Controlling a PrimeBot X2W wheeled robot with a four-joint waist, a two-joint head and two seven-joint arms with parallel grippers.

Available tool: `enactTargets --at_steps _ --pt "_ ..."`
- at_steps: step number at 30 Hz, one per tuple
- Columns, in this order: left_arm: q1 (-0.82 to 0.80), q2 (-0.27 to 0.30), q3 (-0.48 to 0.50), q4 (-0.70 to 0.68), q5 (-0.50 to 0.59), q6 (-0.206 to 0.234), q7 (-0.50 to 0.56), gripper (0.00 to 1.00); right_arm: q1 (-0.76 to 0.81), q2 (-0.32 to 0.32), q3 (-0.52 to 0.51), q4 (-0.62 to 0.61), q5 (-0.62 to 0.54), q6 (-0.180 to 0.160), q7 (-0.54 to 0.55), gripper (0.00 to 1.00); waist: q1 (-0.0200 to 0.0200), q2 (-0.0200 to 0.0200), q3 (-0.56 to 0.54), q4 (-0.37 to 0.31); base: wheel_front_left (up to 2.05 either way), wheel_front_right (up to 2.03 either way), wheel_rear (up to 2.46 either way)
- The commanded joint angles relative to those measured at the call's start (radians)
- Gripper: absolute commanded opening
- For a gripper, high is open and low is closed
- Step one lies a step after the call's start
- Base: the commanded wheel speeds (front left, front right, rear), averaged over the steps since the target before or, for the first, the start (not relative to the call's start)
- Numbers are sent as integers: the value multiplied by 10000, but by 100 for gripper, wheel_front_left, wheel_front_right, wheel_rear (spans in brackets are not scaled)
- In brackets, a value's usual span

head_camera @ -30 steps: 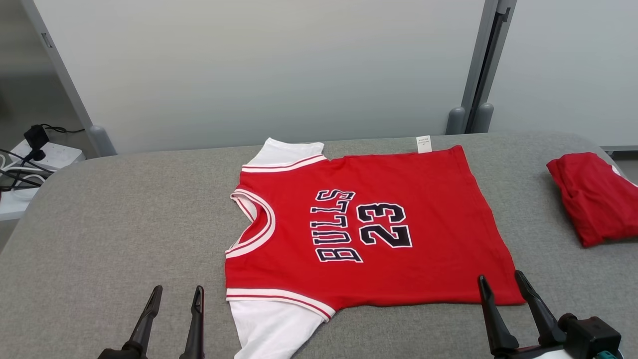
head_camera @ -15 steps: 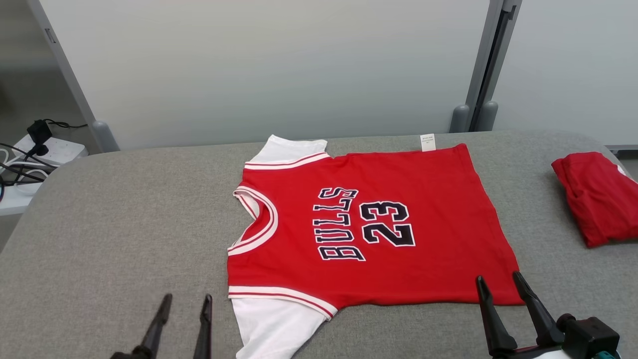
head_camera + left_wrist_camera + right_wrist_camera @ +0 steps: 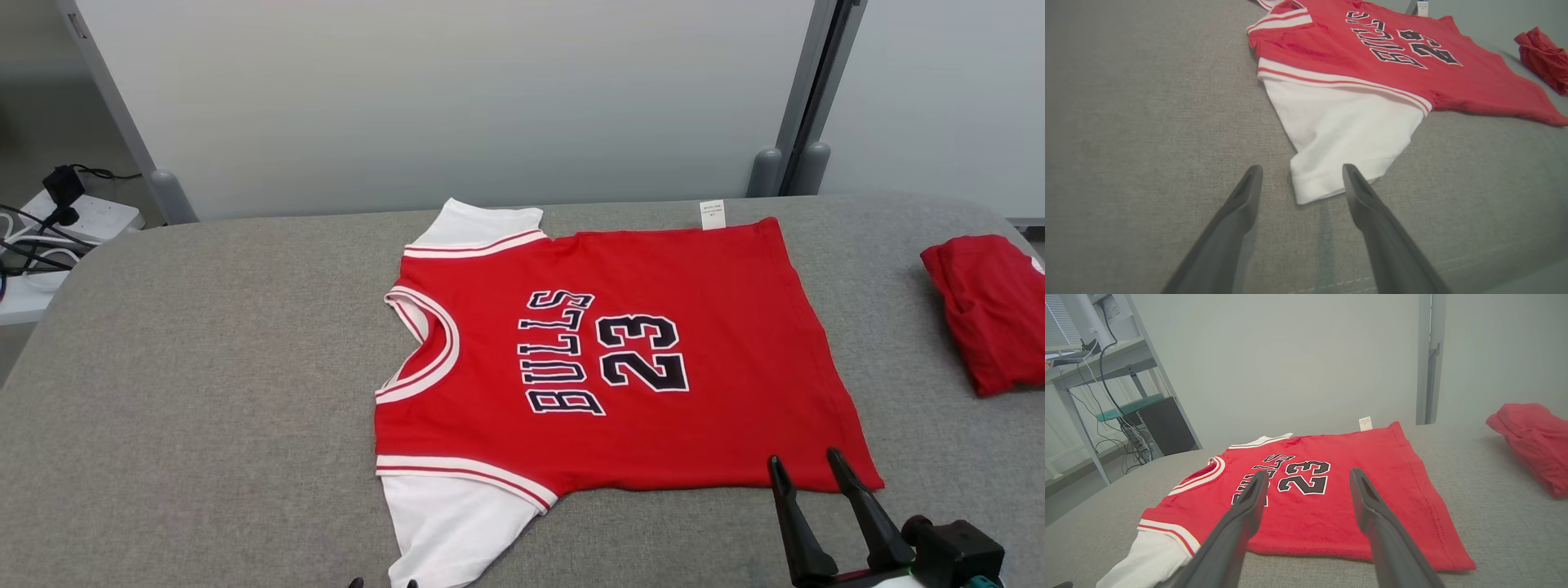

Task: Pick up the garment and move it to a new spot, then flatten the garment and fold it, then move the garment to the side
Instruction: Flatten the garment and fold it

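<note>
Left pincer [image 3: 1302, 167] apart — wrist view: white sleeve [image 3: 1339, 122] just beyond tips; right pincer [image 3: 804, 457] apart by jersey [image 3: 653, 441] hem.

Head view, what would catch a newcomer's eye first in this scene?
The red Bulls 23 shirt with white sleeves, spread flat in the middle of the grey table, stands out first. A second red garment lies bundled at the table's right edge. The open right gripper points at the shirt's near hem corner, and the open left gripper points at its near white sleeve.
</note>
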Motion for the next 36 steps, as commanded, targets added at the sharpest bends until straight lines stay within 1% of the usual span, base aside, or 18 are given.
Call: enactTargets --at_steps 1,8,22,24,25,26,27,28,29,34,36 --pt "-617 1 213 -68 -188 72 -47 100 -403 -146 233 -214 129 -27 -61 100 0 0 48 -5 0 0 0" --pt "-1007 1 -186 642 -475 40 264 100 -527 -265 362 -159 182 -27 -61 100 0 0 183 -128 0 0 0" --pt "-1471 1 -487 1365 -905 261 96 100 -586 -381 394 -78 220 -27 -61 100 0 0 241 -248 0 0 0" --pt "-1511 1 -525 1449 -937 272 65 95 -591 -399 386 -81 230 -27 -61 100 0 0 229 -257 0 0 0" --pt "-1532 1 -543 1485 -960 266 49 91 -591 -405 382 -83 231 -27 -61 100 0 0 223 -260 0 0 0" --pt "-1555 1 -562 1512 -982 253 25 65 -588 -409 378 -85 231 -27 -61 100 0 0 215 -260 0 0 0" --pt "-1578 1 -577 1525 -1019 226 -17 35 -583 -410 372 -88 232 -27 -61 100 0 0 208 -259 0 0 0" --pt "-1595 1 -603 1543 -1081 170 -32 15 -576 -412 367 -90 232 -27 -61 100 0 0 199 -255 0 0 0" --pt "-1613 1 -652 1584 -1140 95 15 0 -567 -414 361 -91 234 -27 -61 100 0 0 187 -247 0 0 0" --pt "-1666 5 -728 1715 -1379 -39 117 0 -534 -408 348 -24 263 -27 -61 100 0 0 140 -215 0 0 0" --pt "-1651 67 -689 1688 -1467 -78 155 0 -500 -360 143 206 318 -27 -61 100 0 0 135 -202 0 0 0"
